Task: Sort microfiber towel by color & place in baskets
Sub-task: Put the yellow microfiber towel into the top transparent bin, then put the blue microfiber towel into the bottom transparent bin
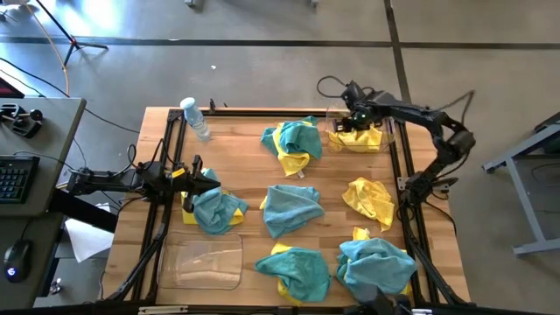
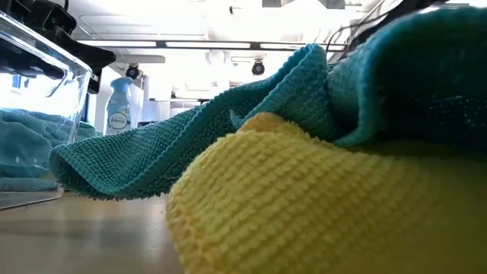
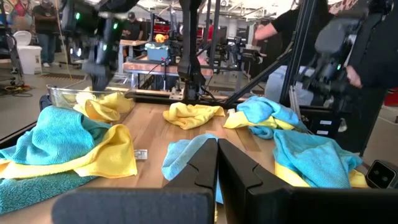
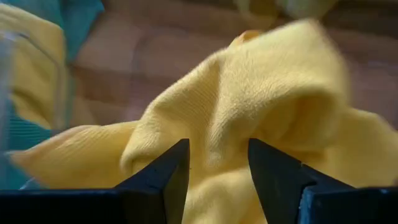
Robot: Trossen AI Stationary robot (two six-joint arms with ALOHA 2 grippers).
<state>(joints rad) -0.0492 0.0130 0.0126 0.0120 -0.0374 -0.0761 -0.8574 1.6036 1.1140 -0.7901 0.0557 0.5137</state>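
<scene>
Far left of the middle teal towel (image 1: 291, 208): left arm (image 1: 114, 179) held up level, jaws pressed together on nothing, nosed up to a teal-over-yellow heap (image 1: 217, 210). Looks parked rather than working (probably keeping clear of the other arm). Nearer the front edge of the counter (image 1: 252, 185) from that heap: clear near basket (image 1: 175, 262), nothing in it, presumably kept for the teal cloths. Beyond the heap, at the far edge: small Febreze spray bottle (image 1: 194, 118), no part of the sort.

Around the middle teal towel itself: loose cloths lying crumpled, colours mixed. On the far side, a teal-and-yellow bundle (image 1: 293, 144). On the near side, two more mixed piles (image 1: 297, 271). Just to the right, a lone yellow towel (image 1: 369, 199). Hardly any of it sorted, so most of the job judged to lie ahead.

Far right and beyond: far basket (image 1: 391, 131) with a crumpled yellow cloth (image 4: 261, 93) inside. Right arm (image 1: 429, 118) bent over it, jaws spread apart directly above that cloth, pinching nothing as far as can be told. Spread there for a reason: letting yellow fall inside the tub's walls.
</scene>
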